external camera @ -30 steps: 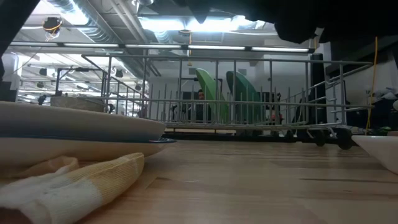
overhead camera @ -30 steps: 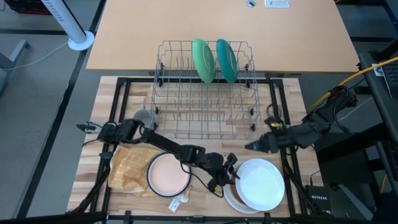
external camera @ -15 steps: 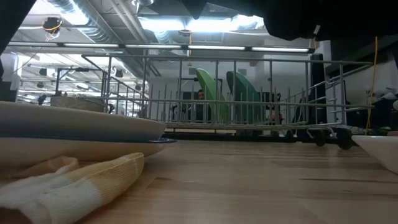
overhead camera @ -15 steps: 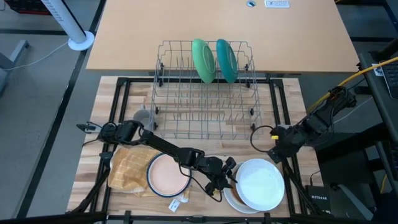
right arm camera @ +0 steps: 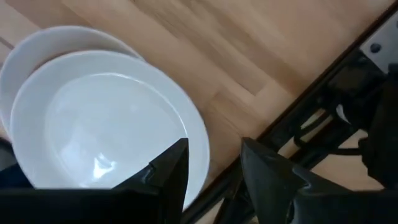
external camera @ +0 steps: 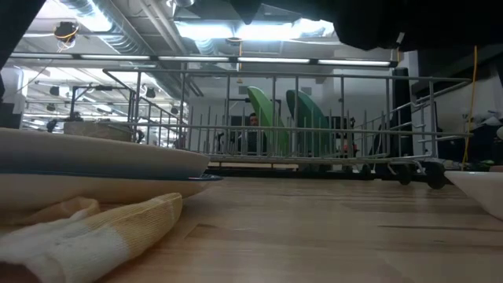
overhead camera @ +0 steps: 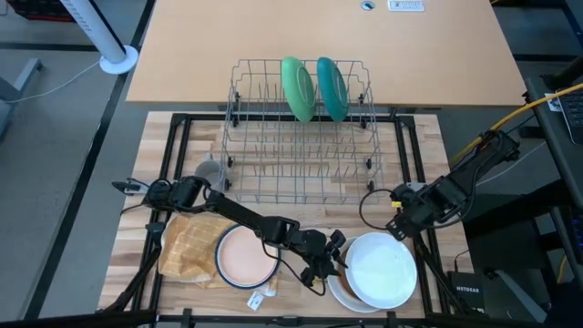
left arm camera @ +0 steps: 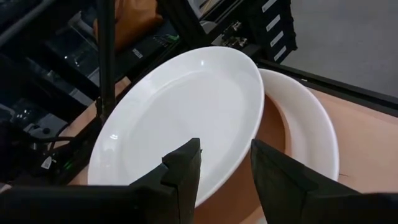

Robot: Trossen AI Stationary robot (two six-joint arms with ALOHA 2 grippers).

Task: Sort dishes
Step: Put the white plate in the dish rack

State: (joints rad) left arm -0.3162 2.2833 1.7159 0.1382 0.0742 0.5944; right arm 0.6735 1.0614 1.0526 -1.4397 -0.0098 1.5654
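White plates lie stacked at the table's near edge, with both hands close by.

A large white plate (overhead camera: 381, 270) is seen lying tilted, face up, on a smaller white plate (left arm camera: 314, 127) whose rim shows at its left. The left hand (overhead camera: 330, 256) is held at the large plate's left rim, fingers (left arm camera: 182, 174) narrowly parted just over that rim. The right hand (overhead camera: 398, 224) is poised above the plate's far right edge, its fingers (right arm camera: 171, 165) parted and empty. A peach plate (overhead camera: 247, 254) lies flat beside the checked cloth (overhead camera: 189, 243). Two green plates (overhead camera: 313, 87) are stood on edge in the wire rack (overhead camera: 301, 137), faces turned sideways.
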